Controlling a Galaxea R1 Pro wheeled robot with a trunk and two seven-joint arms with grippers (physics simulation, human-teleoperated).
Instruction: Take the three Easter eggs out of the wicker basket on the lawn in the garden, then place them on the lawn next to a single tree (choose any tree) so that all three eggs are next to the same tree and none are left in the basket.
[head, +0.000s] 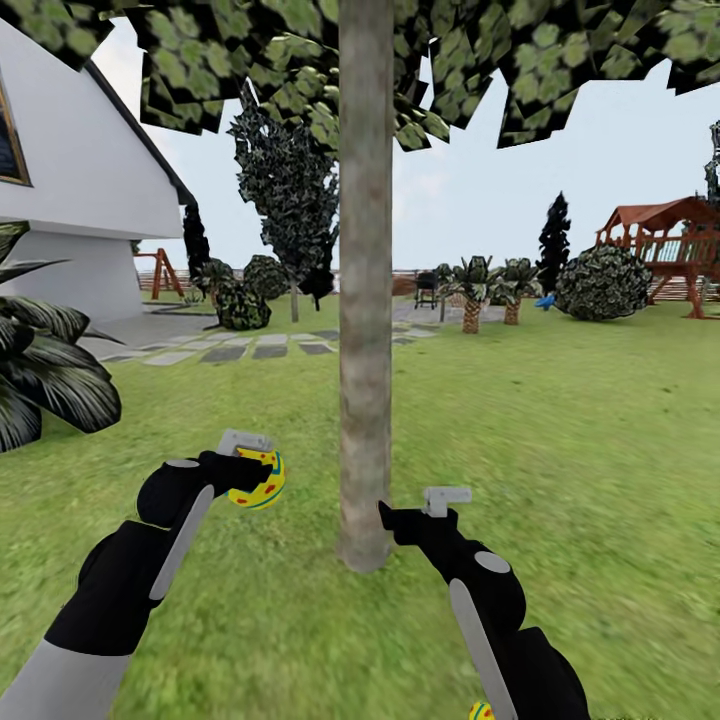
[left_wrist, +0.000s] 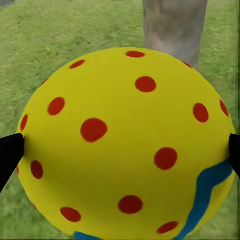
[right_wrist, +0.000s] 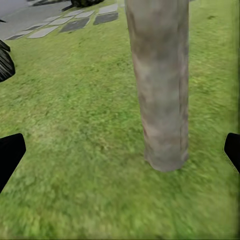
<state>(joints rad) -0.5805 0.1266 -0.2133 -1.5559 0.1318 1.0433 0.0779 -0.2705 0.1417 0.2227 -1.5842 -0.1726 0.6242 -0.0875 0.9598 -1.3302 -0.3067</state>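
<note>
A tall grey-brown tree (head: 365, 300) stands on the lawn (head: 560, 430) straight ahead. My left gripper (head: 262, 472) is shut on a yellow Easter egg (head: 258, 480) with red dots, held above the grass just left of the trunk. In the left wrist view that egg (left_wrist: 125, 145) sits between the black fingertips (left_wrist: 10, 155), with the trunk (left_wrist: 175, 27) behind it. My right gripper (head: 387, 520) is open and holds nothing, close to the trunk's base on its right side; its wrist view looks at the trunk (right_wrist: 160, 85). Another Easter egg (head: 481, 711) peeks in at the head view's bottom edge. The wicker basket is out of view.
Dark palm fronds (head: 40, 370) reach in from the left, in front of the white house (head: 70, 180). Stone slabs (head: 250, 350) lie beyond the tree. Short palms (head: 470, 290), a round shrub (head: 603, 283) and a wooden playset (head: 665, 240) stand far off to the right.
</note>
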